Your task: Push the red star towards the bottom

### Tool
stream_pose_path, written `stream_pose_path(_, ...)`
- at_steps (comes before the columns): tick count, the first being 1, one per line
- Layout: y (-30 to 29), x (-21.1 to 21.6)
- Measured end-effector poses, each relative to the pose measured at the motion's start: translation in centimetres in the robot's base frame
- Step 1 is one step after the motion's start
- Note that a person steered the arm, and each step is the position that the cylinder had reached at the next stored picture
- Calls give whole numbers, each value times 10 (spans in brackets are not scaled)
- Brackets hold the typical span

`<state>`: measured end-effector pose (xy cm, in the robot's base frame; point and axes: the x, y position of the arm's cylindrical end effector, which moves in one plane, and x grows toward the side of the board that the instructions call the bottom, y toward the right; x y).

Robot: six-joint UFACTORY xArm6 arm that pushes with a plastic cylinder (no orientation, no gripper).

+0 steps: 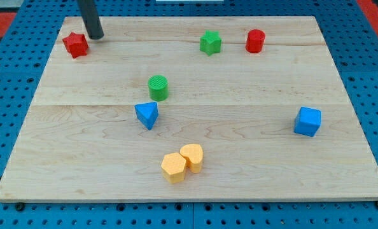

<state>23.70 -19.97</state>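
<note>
The red star [76,44] lies near the top left corner of the wooden board [240,140]. My tip [97,36] rests on the board just to the star's upper right, a small gap from it. The dark rod rises from there out of the view's top.
A green star [210,42] and a red cylinder [255,41] sit at the top right. A green cylinder [158,87] and a blue triangular block [147,114] are mid-left. A blue cube [308,121] is at the right. Two yellow blocks [182,163] touch near the bottom.
</note>
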Motion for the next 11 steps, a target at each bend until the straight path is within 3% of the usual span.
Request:
stream_pose_path(1,-48,11)
stream_pose_path(2,-48,66)
stream_pose_path(5,15,108)
stream_pose_path(6,21,162)
stream_pose_path(7,-13,188)
stream_pose_path(8,-17,160)
stream_pose_path(9,-77,157)
stream_pose_path(10,-96,164)
stream_pose_path(11,-73,198)
